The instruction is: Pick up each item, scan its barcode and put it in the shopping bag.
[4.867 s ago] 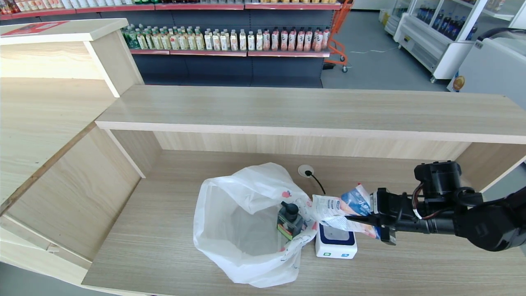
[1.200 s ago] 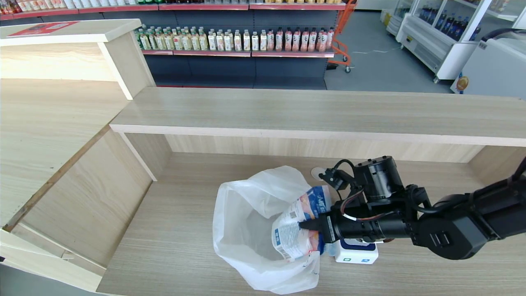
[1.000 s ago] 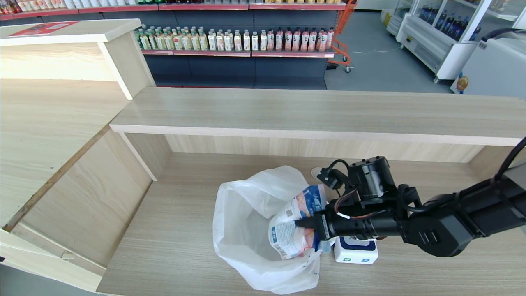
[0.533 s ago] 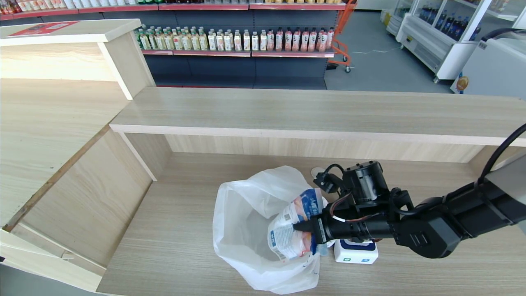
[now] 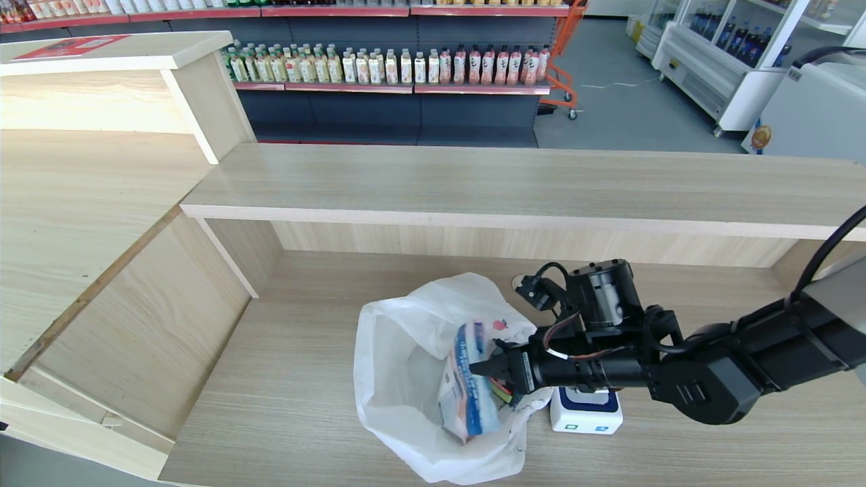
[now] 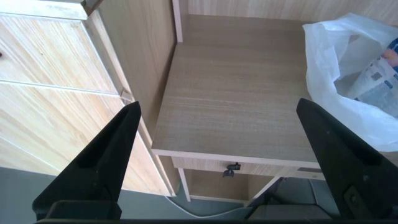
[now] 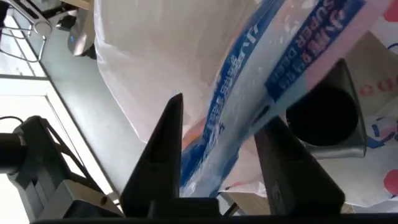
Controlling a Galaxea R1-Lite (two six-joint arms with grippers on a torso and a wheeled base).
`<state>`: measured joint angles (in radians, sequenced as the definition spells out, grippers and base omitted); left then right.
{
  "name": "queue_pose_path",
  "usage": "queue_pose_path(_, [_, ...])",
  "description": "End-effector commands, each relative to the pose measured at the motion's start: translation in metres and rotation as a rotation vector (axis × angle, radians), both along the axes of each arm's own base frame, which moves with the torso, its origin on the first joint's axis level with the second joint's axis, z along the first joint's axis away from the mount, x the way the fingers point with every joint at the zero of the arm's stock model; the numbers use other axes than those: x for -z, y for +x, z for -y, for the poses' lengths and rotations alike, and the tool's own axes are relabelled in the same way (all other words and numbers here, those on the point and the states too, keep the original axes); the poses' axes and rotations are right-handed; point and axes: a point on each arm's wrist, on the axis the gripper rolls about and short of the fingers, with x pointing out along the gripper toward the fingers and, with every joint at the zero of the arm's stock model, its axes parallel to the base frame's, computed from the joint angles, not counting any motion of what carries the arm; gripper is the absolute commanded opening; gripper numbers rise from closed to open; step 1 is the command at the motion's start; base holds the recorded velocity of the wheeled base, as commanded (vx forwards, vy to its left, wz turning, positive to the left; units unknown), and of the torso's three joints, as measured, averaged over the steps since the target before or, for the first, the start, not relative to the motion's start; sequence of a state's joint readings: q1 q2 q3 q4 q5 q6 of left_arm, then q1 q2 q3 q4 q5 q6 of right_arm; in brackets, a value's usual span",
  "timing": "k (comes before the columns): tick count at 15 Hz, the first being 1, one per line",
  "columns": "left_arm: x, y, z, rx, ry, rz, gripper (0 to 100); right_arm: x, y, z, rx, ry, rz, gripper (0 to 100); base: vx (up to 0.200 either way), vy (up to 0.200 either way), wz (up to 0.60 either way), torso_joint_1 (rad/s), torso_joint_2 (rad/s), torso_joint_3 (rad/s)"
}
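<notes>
A white plastic shopping bag [image 5: 399, 358] stands open on the lower counter. A blue, white and pink snack packet [image 5: 467, 385] stands on end inside it, free of my fingers. My right gripper [image 5: 488, 368] hovers open at the bag's right rim, just right of the packet. In the right wrist view the packet [image 7: 273, 74] lies beyond the spread gripper [image 7: 224, 162], beside a dark bottle's cap [image 7: 323, 118]. A white scanner [image 5: 585, 412] sits right of the bag, under my right arm. My left gripper [image 6: 221, 155] hangs open off the counter's near left corner, with the bag [image 6: 336, 68] far off.
A raised counter shelf [image 5: 528, 186] runs across the back, with wooden side walls [image 5: 149, 318] on the left. A cable grommet [image 5: 519, 280] sits behind the bag. Bare counter [image 5: 284, 406] lies left of the bag. Store shelves of bottles stand in the background.
My right gripper carried the packet from above the scanner leftward over the bag, then opened. The packet dropped upright into the bag. The head camera shifted early on.
</notes>
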<state>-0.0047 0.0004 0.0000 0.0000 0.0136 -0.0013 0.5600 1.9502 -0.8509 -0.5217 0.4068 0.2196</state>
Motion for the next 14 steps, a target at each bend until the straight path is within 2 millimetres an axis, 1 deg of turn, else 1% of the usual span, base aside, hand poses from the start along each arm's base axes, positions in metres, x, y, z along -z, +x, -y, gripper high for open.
queue_pose_path(1, [0.0, 0.0, 0.0, -0.002, 0.0, 0.0, 100, -0.01, -0.003, -0.001, 0.002, 0.035, 0.01, 100, 0.0, 0.0, 0.0, 0.0, 0.0, 0.0])
queue_pose_path(4, [0.0, 0.0, 0.0, 0.0, 0.0, 0.0, 100, -0.033, -0.004, 0.004, 0.014, 0.111, 0.019, 100, 0.0, 0.0, 0.0, 0.0, 0.0, 0.0])
queue_pose_path(6, [0.0, 0.0, 0.0, -0.002, 0.0, 0.0, 100, -0.05, -0.008, 0.014, 0.05, 0.153, 0.028, 100, 0.0, 0.0, 0.0, 0.0, 0.0, 0.0])
queue_pose_path(7, [0.0, 0.0, 0.0, 0.0, 0.0, 0.0, 100, -0.067, -0.019, 0.03, 0.088, 0.191, 0.039, 100, 0.0, 0.0, 0.0, 0.0, 0.0, 0.0])
queue_pose_path(8, [0.0, 0.0, 0.0, 0.0, 0.0, 0.0, 100, -0.074, -0.023, 0.041, 0.111, 0.201, 0.054, 100, 0.0, 0.0, 0.0, 0.0, 0.0, 0.0])
queue_pose_path(9, [0.0, 0.0, 0.0, 0.0, 0.0, 0.0, 100, -0.091, -0.044, 0.066, 0.154, 0.219, 0.103, 100, 0.0, 0.0, 0.0, 0.0, 0.0, 0.0])
queue_pose_path(11, [0.0, 0.0, 0.0, 0.0, 0.0, 0.0, 100, -0.111, -0.075, 0.109, 0.275, 0.209, 0.261, 100, 0.0, 0.0, 0.0, 0.0, 0.0, 0.0])
queue_pose_path(12, [0.0, 0.0, 0.0, 0.0, 0.0, 0.0, 100, -0.11, -0.098, 0.133, 0.371, 0.154, 0.337, 100, 0.0, 0.0, 0.0, 0.0, 0.0, 0.0])
queue_pose_path(13, [0.0, 0.0, 0.0, 0.0, 0.0, 0.0, 100, -0.097, -0.127, 0.155, 0.44, 0.084, 0.391, 100, 0.0, 0.0, 0.0, 0.0, 0.0, 0.0])
queue_pose_path(14, [0.0, 0.0, 0.0, 0.0, 0.0, 0.0, 100, -0.081, -0.162, 0.169, 0.487, 0.037, 0.425, 100, 0.0, 0.0, 0.0, 0.0, 0.0, 0.0])
